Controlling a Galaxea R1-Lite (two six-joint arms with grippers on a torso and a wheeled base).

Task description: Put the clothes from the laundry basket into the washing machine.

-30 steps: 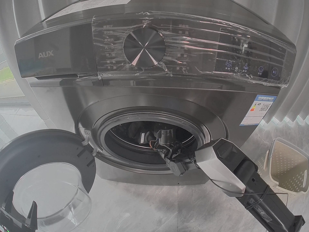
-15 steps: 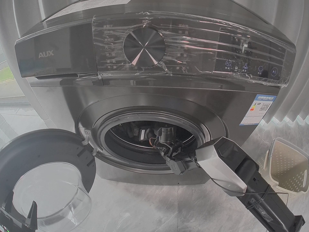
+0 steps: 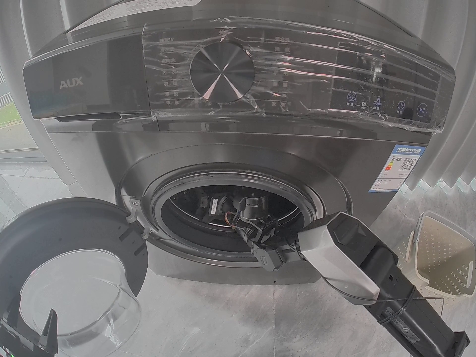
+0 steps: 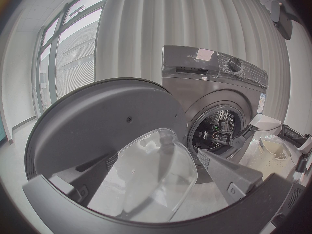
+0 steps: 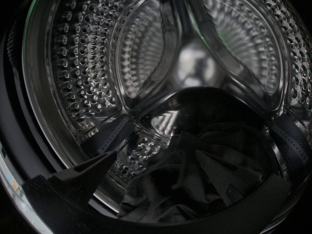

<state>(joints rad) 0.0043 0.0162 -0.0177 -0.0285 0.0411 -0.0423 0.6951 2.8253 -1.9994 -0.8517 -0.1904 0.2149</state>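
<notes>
Washing machine stands front-on with its round door swung fully open to my left, glass bowl facing outward.

Right arm enters the machine's port from the lower right; wrist is past the rubber seal and inside the drum.

Right gripper sits inside the machine, low in the drum mouth; its two fingers stand well apart with nothing pinched between them.

Clothes, a dark crumpled heap, lie on the drum floor inside the machine, just beyond and below the right gripper; whether a fingertip touches the cloth I cannot tell.

Left gripper sits out in front of the machine, at its open door; fingers spread wide, one to each side of the door's glass bowl as the wrist view shows it; contact with the door cannot be told.

Laundry basket, pale and perforated, stands on the floor just beside the machine's front corner on my right.

On the machine's top front: a round dial at centre, clear film wrapped over the control panel, a label low on the right of the fascia.

Behind the machine hangs a pleated white curtain; a tall window lies off to my left.
</notes>
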